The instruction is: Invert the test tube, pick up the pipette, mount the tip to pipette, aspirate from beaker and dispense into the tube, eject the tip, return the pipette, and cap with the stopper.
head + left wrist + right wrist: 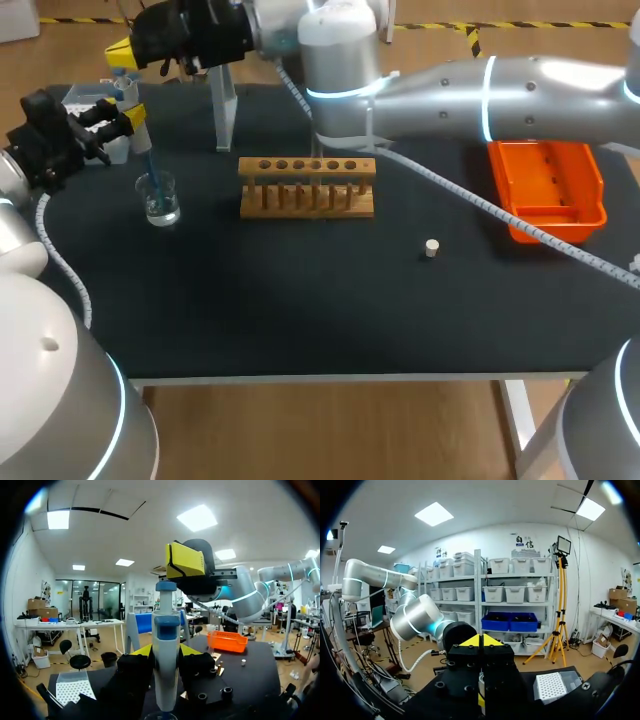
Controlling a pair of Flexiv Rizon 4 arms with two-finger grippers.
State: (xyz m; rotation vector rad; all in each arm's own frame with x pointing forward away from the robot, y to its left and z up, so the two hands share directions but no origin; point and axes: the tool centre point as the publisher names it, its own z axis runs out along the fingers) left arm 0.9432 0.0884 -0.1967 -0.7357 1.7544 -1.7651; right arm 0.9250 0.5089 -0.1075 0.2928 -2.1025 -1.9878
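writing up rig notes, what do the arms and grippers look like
The left arm and right arm are rounded silver-grey tubes with glowing cyan joint rings. The left gripper and right gripper are black, yellow-tipped. A pale braided cable runs along each.

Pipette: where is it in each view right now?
Head view: the pipette at far left, tip in the beaker.
Left wrist view: upright in the left pincer.
Right wrist view: not clearly in it.
Shared landmark: the right pincer, above the pipette.

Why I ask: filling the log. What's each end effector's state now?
Left end effector: closed on the pipette.
Right end effector: closed, holding nothing.
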